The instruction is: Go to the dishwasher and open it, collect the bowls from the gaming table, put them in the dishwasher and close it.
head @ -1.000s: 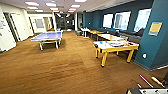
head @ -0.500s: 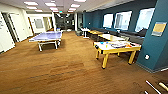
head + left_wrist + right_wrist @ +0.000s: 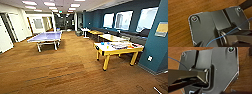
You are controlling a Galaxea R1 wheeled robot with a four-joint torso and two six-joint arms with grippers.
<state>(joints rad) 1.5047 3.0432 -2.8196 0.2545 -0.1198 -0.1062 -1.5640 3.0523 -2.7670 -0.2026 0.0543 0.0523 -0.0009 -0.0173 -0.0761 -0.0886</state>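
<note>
Two small blue bowls [image 3: 105, 44] sit on the near end of the gaming table [image 3: 117, 51], a white-topped table with a yellow edge and yellow legs, beside colourful board-game boxes [image 3: 122, 46]. This table stands just in front of a dark teal wall [image 3: 156, 47]. Beyond it, along the windows [image 3: 123, 20], stand plain yellow-topped tables [image 3: 111, 37]. Well apart from it, across the brown wood-look floor [image 3: 62, 72], is a blue ping-pong table [image 3: 46, 37]. Gripper state, left and right: cannot be determined; both wrist views show dark robot plates above the floor.
</note>
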